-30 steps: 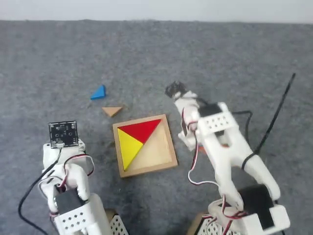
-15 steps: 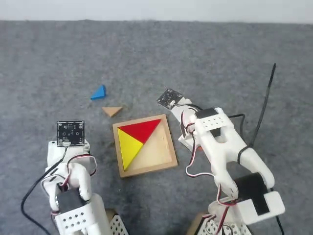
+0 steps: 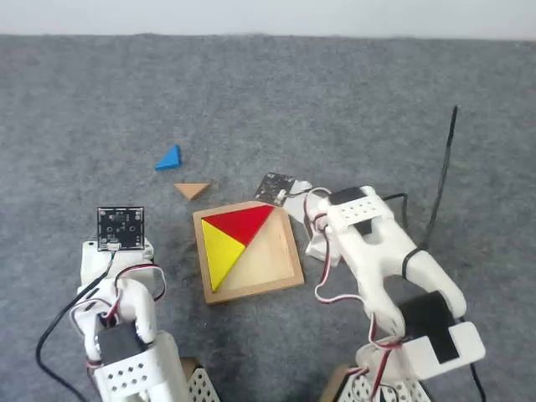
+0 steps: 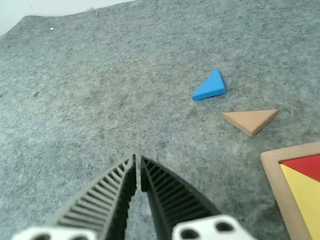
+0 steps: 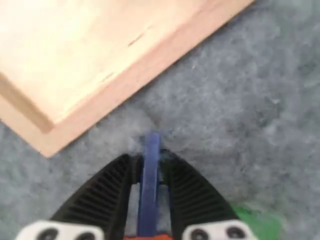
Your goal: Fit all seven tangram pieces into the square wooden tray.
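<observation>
The square wooden tray (image 3: 286, 252) lies mid-table and holds a red triangle (image 3: 243, 221) and a yellow triangle (image 3: 218, 251); the rest of its floor is bare. Beyond its far left corner, a small blue triangle (image 3: 170, 157) and a tan triangle (image 3: 192, 190) lie on the mat. My right gripper (image 5: 149, 161) is shut on a thin dark-blue piece (image 5: 151, 145) held on edge, low over the mat just outside the tray's rim (image 5: 150, 75). My left gripper (image 4: 137, 170) is shut and holds nothing, short of the blue triangle (image 4: 210, 86) and tan triangle (image 4: 251, 120).
Grey felt covers the whole table. The right arm (image 3: 377, 247) stands against the tray's right side and the left arm (image 3: 117, 285) at the near left. A green patch (image 5: 252, 217) lies on the mat beside the right gripper. The far half of the mat is open.
The right arm has swung left and back toward the tray, bringing its wrist over the tray's far right corner. The left arm shifted slightly at first, then stayed still.
</observation>
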{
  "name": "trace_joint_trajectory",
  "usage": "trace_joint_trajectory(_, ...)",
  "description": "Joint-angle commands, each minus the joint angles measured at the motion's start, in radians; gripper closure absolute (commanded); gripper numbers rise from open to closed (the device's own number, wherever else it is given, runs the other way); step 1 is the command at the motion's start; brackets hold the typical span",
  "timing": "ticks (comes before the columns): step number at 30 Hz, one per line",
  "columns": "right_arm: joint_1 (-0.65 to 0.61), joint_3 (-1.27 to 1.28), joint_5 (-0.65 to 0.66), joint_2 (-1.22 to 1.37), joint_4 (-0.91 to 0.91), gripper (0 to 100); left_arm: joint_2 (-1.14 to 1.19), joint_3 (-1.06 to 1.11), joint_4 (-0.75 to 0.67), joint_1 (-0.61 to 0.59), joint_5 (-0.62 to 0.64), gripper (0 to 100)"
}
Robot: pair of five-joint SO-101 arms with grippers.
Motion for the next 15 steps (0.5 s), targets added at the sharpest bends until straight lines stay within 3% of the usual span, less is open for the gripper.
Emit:
trace_joint_trajectory(1, 0.064, -0.058, 0.054, -0.01, -0.038, 97.9, 0.006, -0.002, 0.005, -0.002, -0.015, 98)
trace_joint_trajectory(9, 0.085, -0.112, 0.044, -0.028, -0.013, 99.1, 0.006, -0.002, 0.005, 0.002, -0.017, 98)
trace_joint_trajectory(15, 0.084, -0.269, -0.169, -0.133, 0.156, 99.1, 0.006, -0.002, 0.005, 0.002, -0.017, 98)
